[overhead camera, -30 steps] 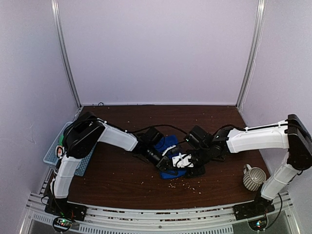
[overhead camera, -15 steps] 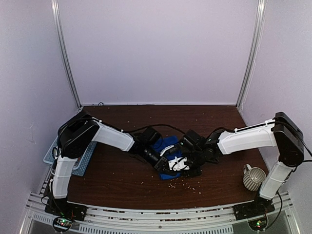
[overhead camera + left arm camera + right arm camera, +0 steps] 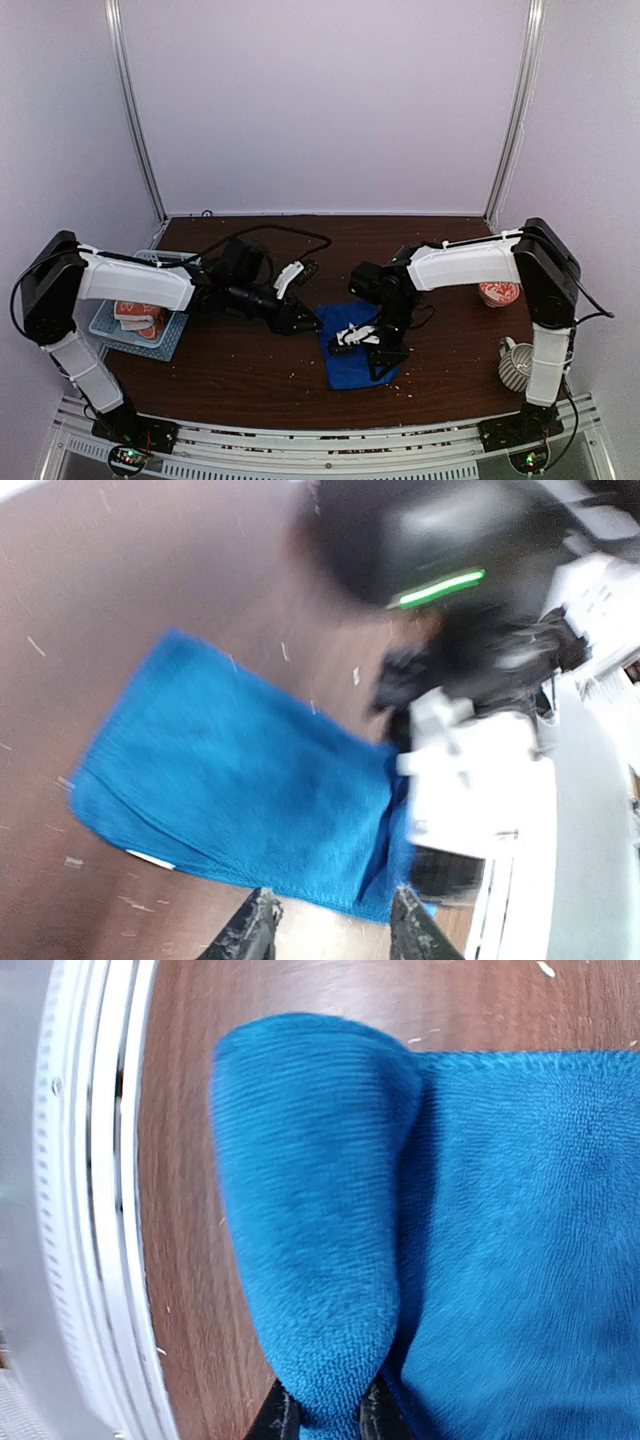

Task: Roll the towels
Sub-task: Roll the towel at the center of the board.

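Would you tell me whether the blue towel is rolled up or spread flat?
Mostly spread, not rolled: the blue towel lies flat except one edge, pinched up by the right gripper.

So the blue towel (image 3: 500, 1260) took up most of the frame, lying flat on the brown tabletop (image 3: 180, 1210). Its left part was folded up and over into a thick, rounded flap that narrowed toward the bottom. The right claw (image 3: 325, 1415) was pinching that narrow end between two dark fingertips (image 3: 282, 1412), barely poking into view. A white metal rail (image 3: 90, 1210) ran along the left edge, and a few pale crumbs (image 3: 545, 968) sat on the wood up top.
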